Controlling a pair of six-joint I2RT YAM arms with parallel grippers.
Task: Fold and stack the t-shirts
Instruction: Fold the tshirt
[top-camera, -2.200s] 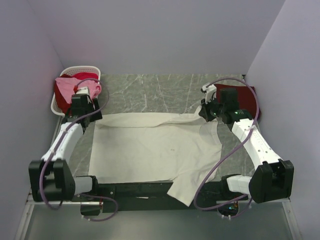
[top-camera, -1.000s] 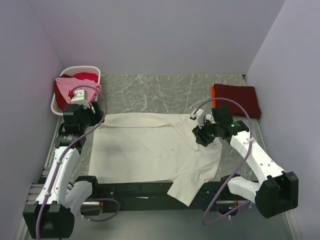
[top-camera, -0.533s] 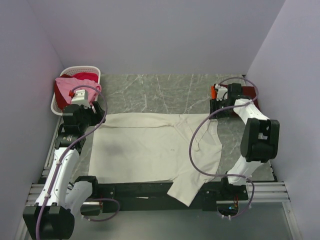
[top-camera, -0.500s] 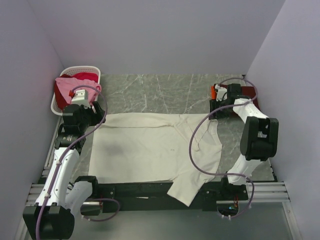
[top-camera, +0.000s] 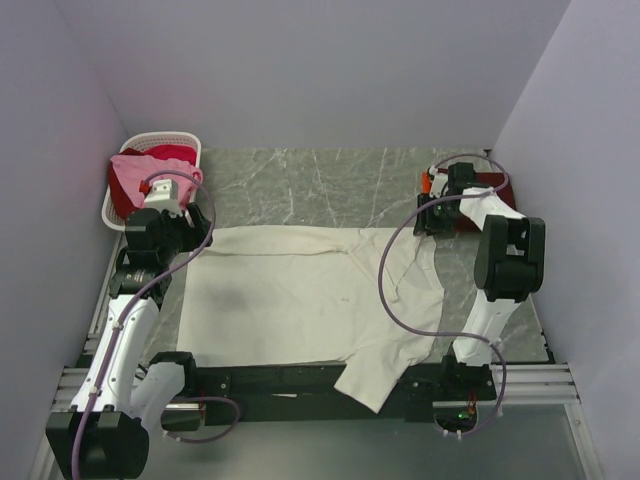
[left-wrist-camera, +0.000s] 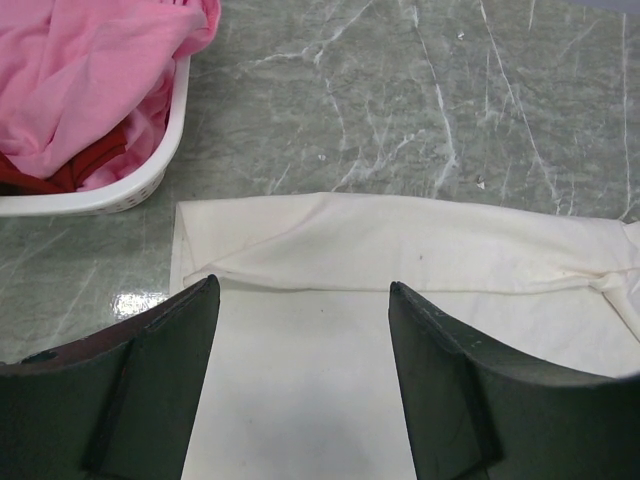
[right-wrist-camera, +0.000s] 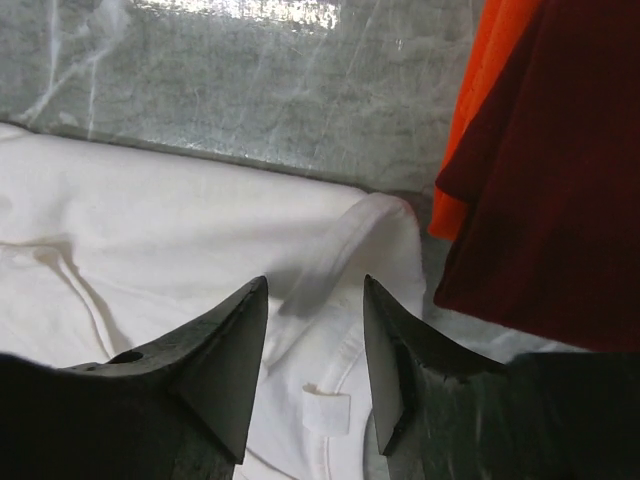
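One cream t-shirt (top-camera: 290, 300) spread, left gripper (left-wrist-camera: 302, 285) parted, right gripper (right-wrist-camera: 315, 282) parted, both empty

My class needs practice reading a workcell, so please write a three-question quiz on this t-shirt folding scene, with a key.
1. True or false: the left gripper hangs open over the cream-white t-shirt.
2. Where is the pink t-shirt? A in the white slatted basket; B held up in the air; C folded on the cream-white t-shirt.
3. Fill in: the dark red t-shirt lies on the robot's ___ side.
Key: 1 true; 2 A; 3 right.
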